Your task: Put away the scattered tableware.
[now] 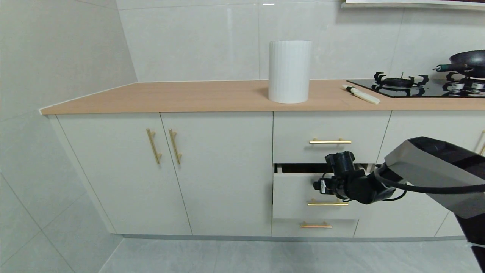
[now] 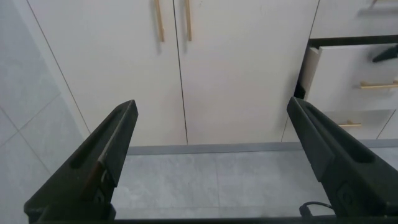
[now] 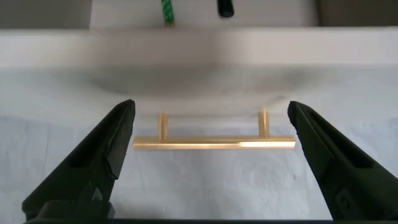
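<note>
Nearby, the left gripper [image 2: 211,104] hung low with its two dark fingers [image 2: 109,155] spread wide apart and nothing between them, facing the pale cabinet doors [image 2: 180,68] and the grey floor [image 2: 205,180]. At the lower right of the head view the right arm [image 1: 428,170] came in from the frame's edge and ended at the drawer stack. The right gripper [image 3: 210,107] was also wide open and empty, one finger to each side of the gold handle [image 3: 213,144] without touching it. That handle belonged to the middle drawer [image 1: 299,189], right of centre in the lower half of the head view, which stood pulled out a little with a dark gap above its front. Inside it, a green object [image 3: 165,12] and a black one [image 3: 224,7] showed past the front edge; what they were I could not tell. Higher up, on the wooden countertop [image 1: 189,96], the cream-coloured utensil [image 1: 361,94] lay flat at the upper right, just beside the black hob [image 1: 413,89] and apart from the white ribbed canister [image 1: 290,72] standing upright at upper centre. At the far upper right edge a dark pan [image 1: 468,60] sat on a burner
</note>
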You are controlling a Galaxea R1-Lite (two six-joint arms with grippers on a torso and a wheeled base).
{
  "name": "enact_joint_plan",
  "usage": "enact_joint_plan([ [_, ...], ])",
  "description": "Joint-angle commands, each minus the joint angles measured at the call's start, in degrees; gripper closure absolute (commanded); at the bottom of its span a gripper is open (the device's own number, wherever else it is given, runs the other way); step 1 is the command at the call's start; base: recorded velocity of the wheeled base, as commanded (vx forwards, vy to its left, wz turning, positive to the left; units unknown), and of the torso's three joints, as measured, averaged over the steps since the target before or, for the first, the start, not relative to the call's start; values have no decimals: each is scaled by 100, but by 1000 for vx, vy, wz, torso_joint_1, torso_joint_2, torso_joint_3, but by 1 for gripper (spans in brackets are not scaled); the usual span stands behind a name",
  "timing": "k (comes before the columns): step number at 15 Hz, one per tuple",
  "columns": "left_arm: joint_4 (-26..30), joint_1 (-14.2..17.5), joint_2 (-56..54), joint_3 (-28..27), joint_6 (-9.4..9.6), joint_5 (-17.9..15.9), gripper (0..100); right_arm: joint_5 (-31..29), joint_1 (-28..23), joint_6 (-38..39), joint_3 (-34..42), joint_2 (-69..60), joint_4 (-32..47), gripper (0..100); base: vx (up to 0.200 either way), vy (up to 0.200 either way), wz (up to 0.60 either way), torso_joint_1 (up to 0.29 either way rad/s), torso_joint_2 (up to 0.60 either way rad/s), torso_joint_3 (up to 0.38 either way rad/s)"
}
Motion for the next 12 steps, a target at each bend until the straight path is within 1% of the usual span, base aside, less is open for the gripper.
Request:
enact_joint_plan([
  [1,0,2,0,0,-1,1,0,-6,-175,45,-319,346,-19,0,0,0,0,0,0,0],
  [5,0,2,0,0,-1,1,0,-181,-386,45,-829,917,-362,0,0,0,0,0,0,0],
  [12,0,2,0,0,-1,1,0,-331,-544,291,-1338,1155,-388,0,0,0,0,0,0,0],
])
